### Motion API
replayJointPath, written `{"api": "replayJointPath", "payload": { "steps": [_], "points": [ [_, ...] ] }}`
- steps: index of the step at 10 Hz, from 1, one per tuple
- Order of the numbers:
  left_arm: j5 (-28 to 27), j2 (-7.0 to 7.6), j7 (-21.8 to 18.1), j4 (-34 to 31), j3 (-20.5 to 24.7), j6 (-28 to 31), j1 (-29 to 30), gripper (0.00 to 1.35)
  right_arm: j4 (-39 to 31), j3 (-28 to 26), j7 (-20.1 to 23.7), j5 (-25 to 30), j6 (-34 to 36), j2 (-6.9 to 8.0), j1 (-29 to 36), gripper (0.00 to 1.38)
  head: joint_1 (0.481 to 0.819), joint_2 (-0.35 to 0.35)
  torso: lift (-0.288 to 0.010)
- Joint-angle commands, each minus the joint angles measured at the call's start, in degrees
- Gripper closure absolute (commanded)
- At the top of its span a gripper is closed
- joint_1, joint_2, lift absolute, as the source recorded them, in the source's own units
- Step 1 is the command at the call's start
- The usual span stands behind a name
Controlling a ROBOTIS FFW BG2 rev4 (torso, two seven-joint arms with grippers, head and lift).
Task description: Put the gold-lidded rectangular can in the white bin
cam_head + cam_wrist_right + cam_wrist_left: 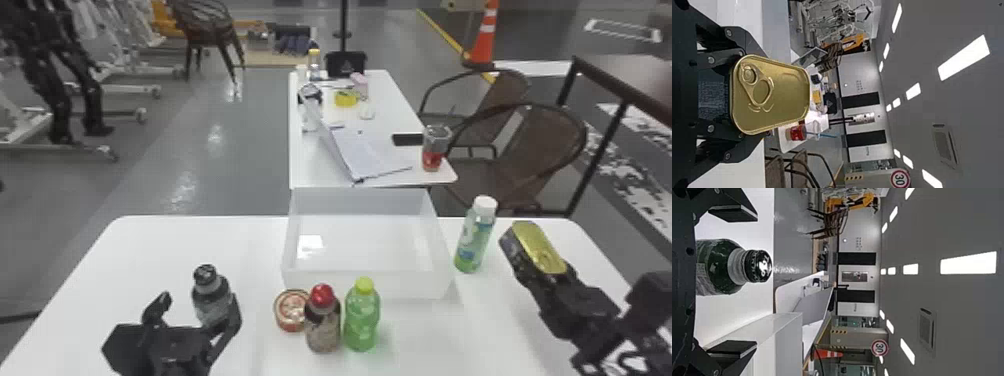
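And here we are in what looks like a robotics lab or test hall, with a pair of black robot-like legs (55, 95) standing at far left among pale wheeled frames (132, 90) on a glossy grey floor (215, 145)! Over at far right comes a garage touch, an orange-and-white traffic cone (484, 40) beside a yellow floor line (442, 32), with a round red-rimmed road sign (879, 347) and yellow-black hazard stripes (839, 331) in the left wrist view, all under bright ceiling lights (968, 263), while woven chairs (520, 150) and a white worktable (125, 280) furnish the floor!
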Motion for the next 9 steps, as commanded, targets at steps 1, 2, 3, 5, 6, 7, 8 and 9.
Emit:
{"api": "replayJointPath", "payload": {
  "steps": [1,2,3,5,6,7,8,9],
  "points": [
    [0.31,-0.15,0.06,0.58,-0.46,0.27,-0.45,0.16,-4.47,1.88,-0.76,0.11,8.38,0.20,-1.91,1.18,0.549,0.000,-0.100],
    [0.84,-0.15,0.06,1.20,-1.08,0.44,-0.80,0.16,-5.34,3.11,-0.85,-0.33,11.90,-0.06,-4.19,1.18,0.549,0.000,-0.100],
    [1.01,-0.15,0.15,1.20,-1.25,0.53,-0.89,0.16,-4.90,4.86,-0.85,-0.60,13.48,-0.50,-7.00,1.18,0.549,0.000,-0.100],
    [1.28,-0.15,0.33,1.20,-1.43,0.79,-0.89,0.16,-0.95,8.64,-0.85,-2.62,14.71,-1.65,-12.63,1.18,0.549,0.000,-0.100],
    [1.45,-0.15,0.33,1.20,-1.43,0.97,-0.89,0.16,1.25,10.05,-1.02,-2.71,16.12,-1.73,-15.09,1.18,0.549,0.000,-0.100],
    [1.54,-0.15,0.33,1.29,-1.52,1.23,-0.89,0.16,4.59,11.28,-1.02,-2.88,16.64,-1.82,-17.38,1.18,0.549,0.000,-0.100],
    [1.72,-0.15,0.33,1.29,-1.52,1.50,-0.98,0.15,8.19,12.69,-0.93,-3.15,16.64,-2.00,-19.40,1.18,0.549,0.000,-0.100],
    [1.81,-0.15,0.33,1.38,-1.52,1.67,-1.07,0.15,10.92,14.18,-0.85,-3.15,16.47,-2.09,-20.89,1.18,0.549,0.000,-0.100]
  ]
}}
